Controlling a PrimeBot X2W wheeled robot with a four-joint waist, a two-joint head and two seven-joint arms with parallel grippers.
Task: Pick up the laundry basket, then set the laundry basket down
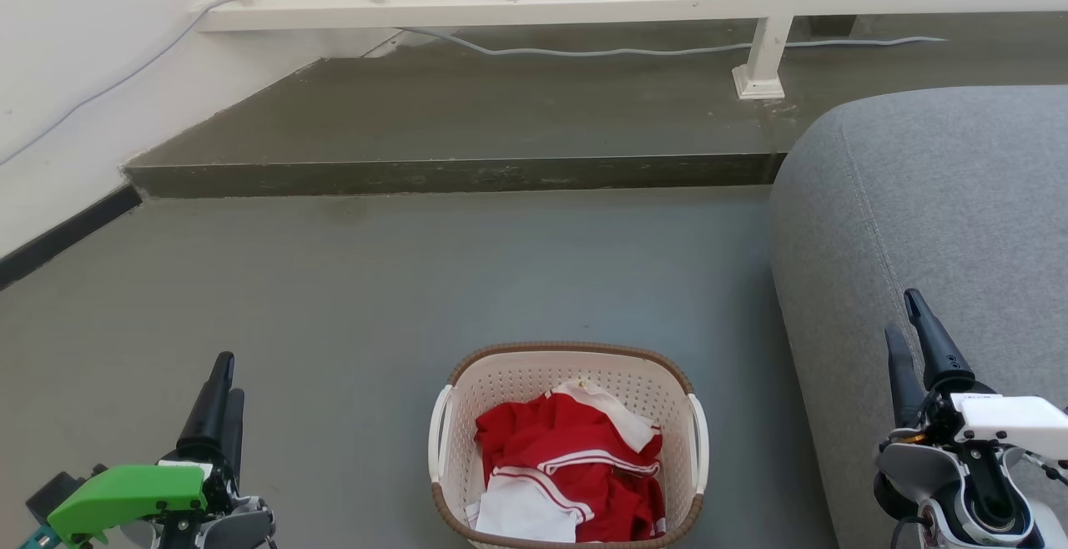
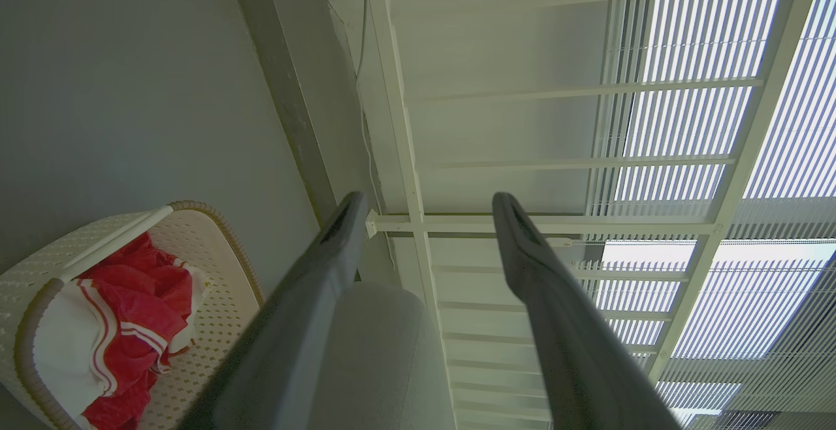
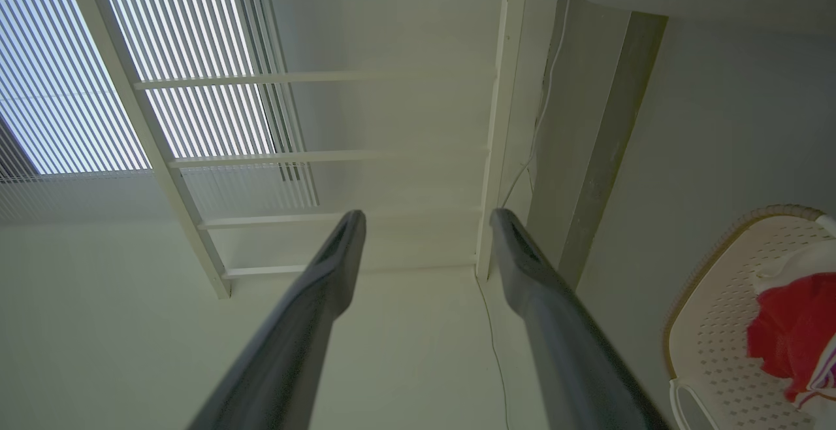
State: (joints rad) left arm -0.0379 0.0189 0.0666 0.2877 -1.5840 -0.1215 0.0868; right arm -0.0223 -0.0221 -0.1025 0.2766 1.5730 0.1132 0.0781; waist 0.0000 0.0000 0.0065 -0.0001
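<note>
You have the grey floor (image 1: 375, 282) spread across the head view, with a raised concrete step (image 1: 501, 107) at its far side and a white railing (image 1: 584, 0) running along the back of that step. The grey sofa (image 1: 943, 215) takes your right side, near the laundry basket (image 1: 517, 382) but apart from it. The laundry basket stands upright on the floor at bottom centre, between your two arms and touched by neither, its white handles facing left and right. Red and white clothes (image 1: 576, 457) lie crumpled inside it. Your left gripper (image 1: 229, 375) sits low at the left, well apart from the basket, jaws apart and empty. Your right gripper (image 1: 901, 312) shows against the sofa, jaws likewise apart with nothing between them. A thin pale cable (image 1: 584, 52) trails along the step
</note>
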